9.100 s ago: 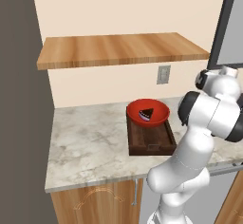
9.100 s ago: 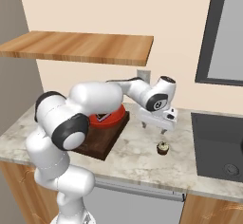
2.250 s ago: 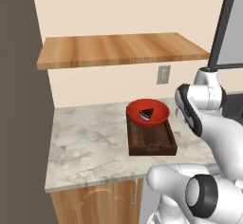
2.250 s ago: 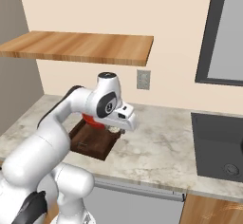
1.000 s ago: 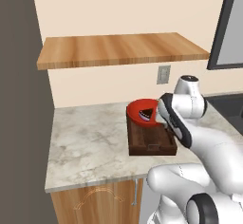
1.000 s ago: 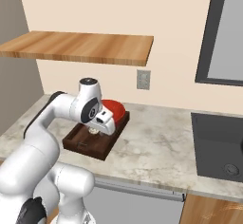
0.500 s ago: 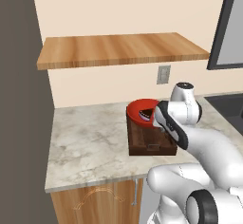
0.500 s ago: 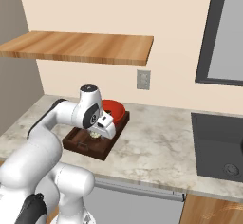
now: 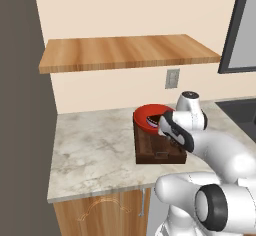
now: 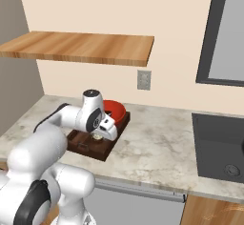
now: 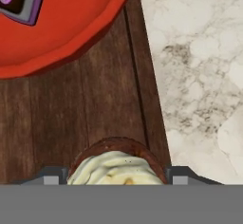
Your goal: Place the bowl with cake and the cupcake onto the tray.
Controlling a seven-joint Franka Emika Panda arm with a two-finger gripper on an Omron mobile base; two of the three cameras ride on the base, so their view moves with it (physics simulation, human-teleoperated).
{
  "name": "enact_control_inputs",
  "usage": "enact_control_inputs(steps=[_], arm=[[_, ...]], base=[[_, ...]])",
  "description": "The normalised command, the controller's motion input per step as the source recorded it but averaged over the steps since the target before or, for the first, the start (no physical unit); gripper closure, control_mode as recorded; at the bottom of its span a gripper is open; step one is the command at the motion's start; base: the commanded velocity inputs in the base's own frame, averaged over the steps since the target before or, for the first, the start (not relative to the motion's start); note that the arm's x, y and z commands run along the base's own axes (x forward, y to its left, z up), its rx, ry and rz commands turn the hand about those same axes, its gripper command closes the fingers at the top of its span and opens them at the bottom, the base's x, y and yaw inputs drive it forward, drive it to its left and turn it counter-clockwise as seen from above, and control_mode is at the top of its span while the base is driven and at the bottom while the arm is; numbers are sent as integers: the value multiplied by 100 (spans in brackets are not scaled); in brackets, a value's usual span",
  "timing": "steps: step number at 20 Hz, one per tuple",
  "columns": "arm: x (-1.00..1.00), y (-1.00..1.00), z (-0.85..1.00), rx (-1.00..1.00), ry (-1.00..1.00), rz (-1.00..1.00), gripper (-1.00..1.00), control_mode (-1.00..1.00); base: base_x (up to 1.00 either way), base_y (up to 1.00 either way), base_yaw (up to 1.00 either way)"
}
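Cupcake (image 11: 116, 167) fills the bottom of the hand view, its cream top sitting between the two grey finger tips of the gripper (image 11: 114, 176), one at each side of the dark wrapper; whether they press on it or stand just clear I cannot tell. Under it lies the dark wooden tray (image 11: 57, 114), and the red bowl with cake (image 11: 57, 23) takes the upper left, overlapping the tray's boards, with marble counter (image 11: 199, 76) to the right.

From the right base view the gripper (image 10: 98, 134) hangs low over the near right part of the tray (image 10: 81, 148), the cupcake (image 10: 97, 137) a pale speck beneath it, and the bowl with cake (image 10: 116, 109) sits at the tray's far end. In the left base view the arm's forearm covers the right side of the tray (image 9: 150, 150) and part of the bowl with cake (image 9: 147, 119), hiding the cupcake.

A wooden shelf (image 9: 125, 52) hangs above, a wall outlet (image 9: 172, 78) behind the bowl, and a dark sink (image 10: 217, 145) lies far right.
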Motion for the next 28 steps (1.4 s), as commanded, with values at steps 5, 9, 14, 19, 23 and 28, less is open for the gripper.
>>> enact_control_inputs(steps=[5, 9, 14, 19, 23, 28], arm=[[28, -2, -22, 0, 0, 0, 100, -100], [24, -4, -20, 0, 0, 0, 100, -100], [16, -2, -21, 0, 0, 0, 100, -100], [8, 0, -19, 0, 0, 0, 100, -100], [5, 0, -17, 0, 0, 0, 100, -100], [1, 0, -16, 0, 0, 0, -100, -100]], base=[[0, 0, 0], [0, 0, 0], [0, 0, 0], [0, 0, 0], [0, 0, 0], [0, 0, 0]])
